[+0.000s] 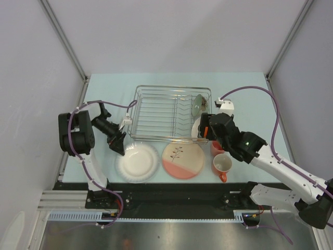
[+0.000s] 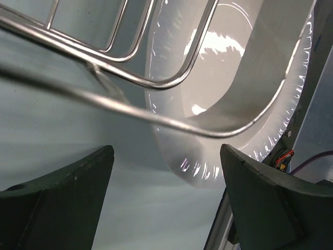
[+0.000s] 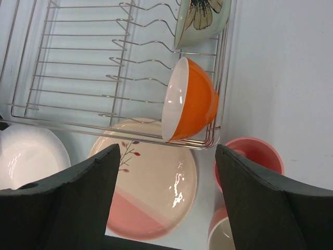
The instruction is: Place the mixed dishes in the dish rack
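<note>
The dish rack [image 1: 161, 138] stands mid-table; in its right end an orange bowl [image 3: 192, 99] and a floral bowl [image 3: 200, 18] stand on edge. In front of it lie the white ruffled plate [image 1: 137, 162] and the cream plate with a salmon segment [image 1: 183, 159]. The pink cup [image 1: 217, 148] and orange mug [image 1: 222, 165] stand to the right. My left gripper [image 1: 120, 148] is open, low beside the white plate [image 2: 218, 78] and the rack's corner wire [image 2: 130, 78]. My right gripper [image 3: 167, 156] hangs open above the rack's near right corner and holds nothing.
Grey enclosure walls close the table on the left, right and back. A purple cable loops above the right arm [image 1: 260, 151]. The left half of the rack [image 3: 67, 78] holds no dishes. The black front rail [image 1: 171, 195] runs just in front of the plates.
</note>
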You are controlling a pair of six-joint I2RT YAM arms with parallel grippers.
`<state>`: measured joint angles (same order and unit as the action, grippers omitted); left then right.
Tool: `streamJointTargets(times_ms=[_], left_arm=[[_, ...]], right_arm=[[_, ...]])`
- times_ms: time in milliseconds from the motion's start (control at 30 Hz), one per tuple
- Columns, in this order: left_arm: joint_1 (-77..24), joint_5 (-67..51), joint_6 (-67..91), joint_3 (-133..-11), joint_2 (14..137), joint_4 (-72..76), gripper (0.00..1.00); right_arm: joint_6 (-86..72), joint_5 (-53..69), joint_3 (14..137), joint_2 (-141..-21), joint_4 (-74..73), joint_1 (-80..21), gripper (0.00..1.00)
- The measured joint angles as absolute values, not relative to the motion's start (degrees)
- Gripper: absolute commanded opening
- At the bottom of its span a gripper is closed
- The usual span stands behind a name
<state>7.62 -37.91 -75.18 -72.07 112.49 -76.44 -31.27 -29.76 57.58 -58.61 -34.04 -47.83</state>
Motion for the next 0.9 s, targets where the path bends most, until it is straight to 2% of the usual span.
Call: streamJointTargets(times_ms=[167,467,633,800,900], left_arm=[[6.1,-38.2,-75.1,-71.4,112.5,-76.4,0.89],[4.5,-39.5,-74.9,-68.9,112.5,-76.2,0.72],[4.2,-39.2,-72.4,-67.4,112.0,-73.8,0.59],[3.8,-38.4,-70.9,-66.3,111.3,-70.8,0.24],[3.6,-40.0,-68.0,-65.9,111.0,-72.1,0.21]], right_arm=[[-31.3,-30.4,57.6,-58.6,-34.1,-47.9,0.79],[-31.5,-31.4,57.6,-58.0,-35.1,-47.9,0.77],[-32.0,-32.1,57.3,-56.2,-35.7,-47.9,0.76],[-32.6,-32.6,56.9,-54.7,-35.9,-47.9,0.75],[-32.8,-32.7,56.5,-54.3,-36.2,-47.9,0.75]])
